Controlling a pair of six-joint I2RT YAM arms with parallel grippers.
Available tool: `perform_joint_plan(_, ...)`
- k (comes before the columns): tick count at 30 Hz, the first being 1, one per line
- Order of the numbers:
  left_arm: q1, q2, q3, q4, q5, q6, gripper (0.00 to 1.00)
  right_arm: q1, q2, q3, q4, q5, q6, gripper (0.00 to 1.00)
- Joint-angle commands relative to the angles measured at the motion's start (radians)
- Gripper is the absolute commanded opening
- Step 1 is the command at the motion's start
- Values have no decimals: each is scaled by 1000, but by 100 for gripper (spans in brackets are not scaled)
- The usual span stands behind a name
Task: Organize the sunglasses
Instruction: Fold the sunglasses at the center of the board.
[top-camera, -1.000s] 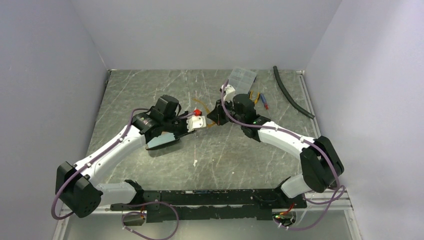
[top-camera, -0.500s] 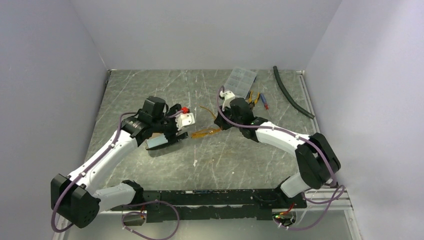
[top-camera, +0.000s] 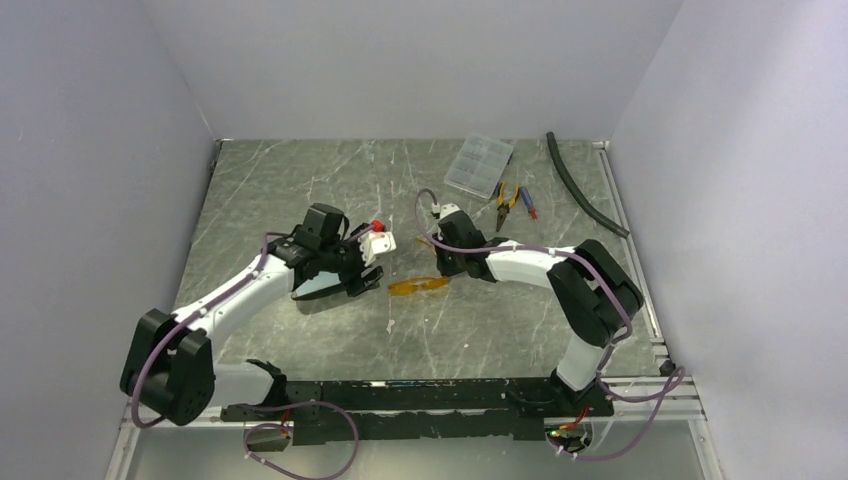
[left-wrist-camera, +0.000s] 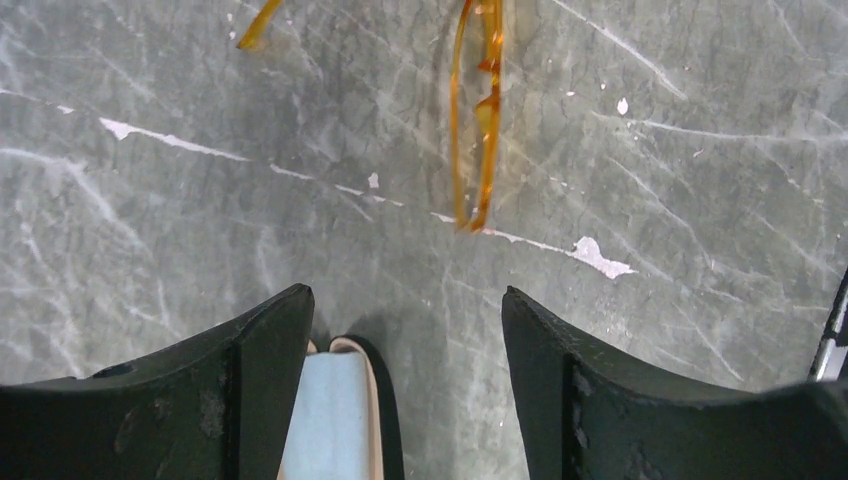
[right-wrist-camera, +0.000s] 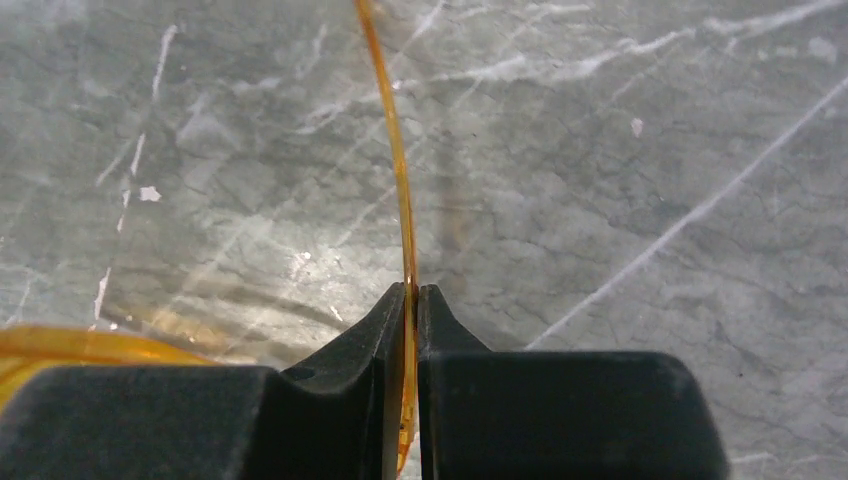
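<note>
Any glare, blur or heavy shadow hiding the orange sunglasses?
Top external: even light, soft shadows under the arms; the translucent orange-amber sunglasses small but distinct. Left wrist: grey marble table sharp, glasses blurred, left gripper dark. Right wrist: glare patch on the marble, lens at lower left blurred, thin arm in the right gripper sharp.

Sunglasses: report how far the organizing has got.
Done: the glasses case lies open on the table, under the open left end effector. In hand: the right end effector pinches one arm of the sunglasses, whose lens rests on the table. Left: getting them into the case.
</note>
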Motion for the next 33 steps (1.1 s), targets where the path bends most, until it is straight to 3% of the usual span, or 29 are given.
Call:
perform_joint_plan(1,-1,62,-13,99,87,-40,73,19,20,49,-34,15,34,13)
perform_joint_plan(8,-1,137,-5,114,115,-48,67,21,9,74,-71,-61,25,30)
perform_joint_plan(16,-7,164,5,141,185,-67,57,18,-36,109,-106,-131,-15,42)
perform_joint_plan(24,-67,134,-58,144,188,87,55,-47,-77,155,-156,-182,-79,55)
perform_joint_plan(27,-105,142,-53,154,150,112,54,-86,-78,164,-131,-231,-77,56)
perform_joint_plan(29,-135,160,-44,159,112,125,45,-118,-71,169,-102,-247,-71,54)
perform_joint_plan(31,-150,183,-27,151,72,136,42,-148,-46,179,-84,-265,-60,44)
perform_joint_plan(33,-152,199,-14,149,52,138,42,-173,-21,188,-72,-247,-45,29)
